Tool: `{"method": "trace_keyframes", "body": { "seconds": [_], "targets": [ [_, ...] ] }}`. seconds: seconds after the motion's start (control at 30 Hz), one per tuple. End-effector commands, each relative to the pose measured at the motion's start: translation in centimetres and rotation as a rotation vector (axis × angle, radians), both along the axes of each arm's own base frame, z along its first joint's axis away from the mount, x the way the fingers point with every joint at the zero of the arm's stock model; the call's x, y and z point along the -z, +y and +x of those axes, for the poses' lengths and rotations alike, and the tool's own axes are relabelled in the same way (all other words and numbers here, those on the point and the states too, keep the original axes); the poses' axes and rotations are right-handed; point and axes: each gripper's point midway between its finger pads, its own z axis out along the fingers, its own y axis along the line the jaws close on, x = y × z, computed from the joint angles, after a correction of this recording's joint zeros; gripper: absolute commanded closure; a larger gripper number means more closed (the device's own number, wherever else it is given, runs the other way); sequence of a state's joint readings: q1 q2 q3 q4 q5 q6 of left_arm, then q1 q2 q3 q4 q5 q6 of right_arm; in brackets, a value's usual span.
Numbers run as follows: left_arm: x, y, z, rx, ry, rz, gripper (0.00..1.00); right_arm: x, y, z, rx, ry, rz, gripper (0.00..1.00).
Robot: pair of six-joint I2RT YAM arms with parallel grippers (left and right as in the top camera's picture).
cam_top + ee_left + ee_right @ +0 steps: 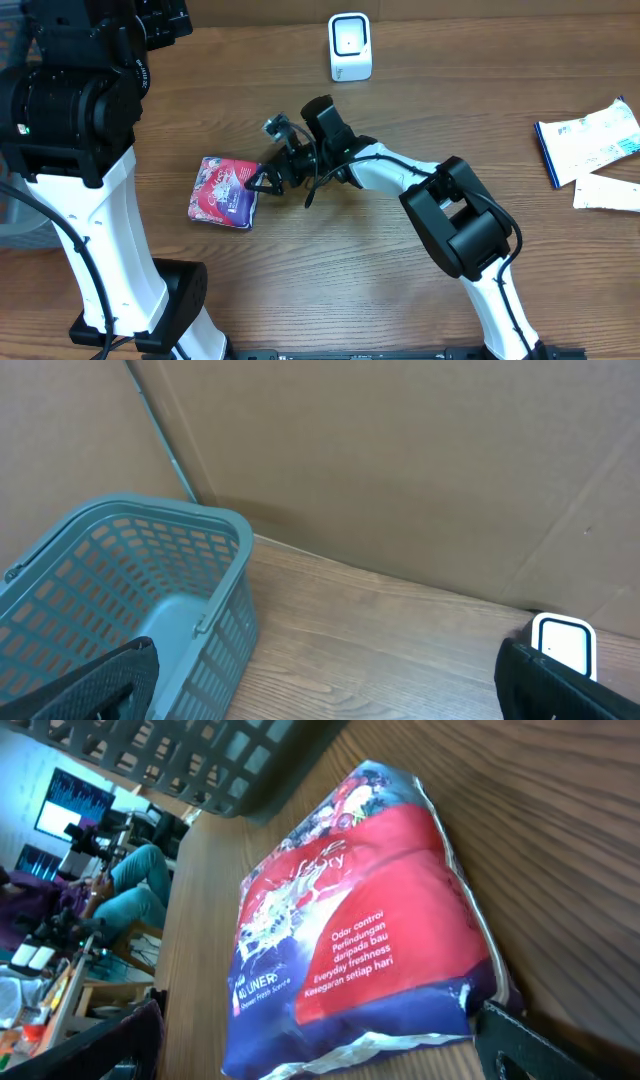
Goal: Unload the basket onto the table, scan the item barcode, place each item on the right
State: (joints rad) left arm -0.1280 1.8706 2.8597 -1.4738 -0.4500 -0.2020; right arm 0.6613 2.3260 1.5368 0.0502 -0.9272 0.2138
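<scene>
**Approach to the pack.** The pack [223,192] lies flat on the table [340,290], left of centre and well apart from the scanner [350,47] at the far edge. The right gripper [262,181] is lowered at the pack's right edge. Its fingers [560,1045] are spread wide and hold nothing, probably to straddle the sealed end; contact cannot be confirmed. The left gripper [320,695] hangs near the basket [170,515], also wide and empty, presumably keeping clear. The pack is a soft, glossy, pillow-shaped film pouch, red and purple, with a crimped seam. No barcode shows. The scanner is a smooth white block, the basket teal lattice plastic, the table wood-grained.
</scene>
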Motion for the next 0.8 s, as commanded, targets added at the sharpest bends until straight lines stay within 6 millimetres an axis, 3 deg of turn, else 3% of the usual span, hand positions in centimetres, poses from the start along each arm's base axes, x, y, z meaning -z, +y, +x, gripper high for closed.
{"method": "trace_keyframes", "body": {
  "seconds": [0.0,0.27,0.5,0.77],
  "targets": [
    [0.3,0.5,0.4,-0.011,0.011,0.017,0.00,-0.2,0.4,0.7,0.035,-0.032,-0.008,0.00],
    [0.3,0.5,0.4,-0.011,0.011,0.017,0.00,0.6,0.4,2.1,0.101,-0.061,-0.037,0.00],
    [0.3,0.5,0.4,-0.011,0.011,0.017,0.00,3.5,0.6,1.8,0.102,-0.007,-0.061,0.00],
    [0.3,0.5,0.4,-0.011,0.011,0.017,0.00,3.0,1.7,0.5,0.058,-0.020,-0.029,0.00]
  ]
}}
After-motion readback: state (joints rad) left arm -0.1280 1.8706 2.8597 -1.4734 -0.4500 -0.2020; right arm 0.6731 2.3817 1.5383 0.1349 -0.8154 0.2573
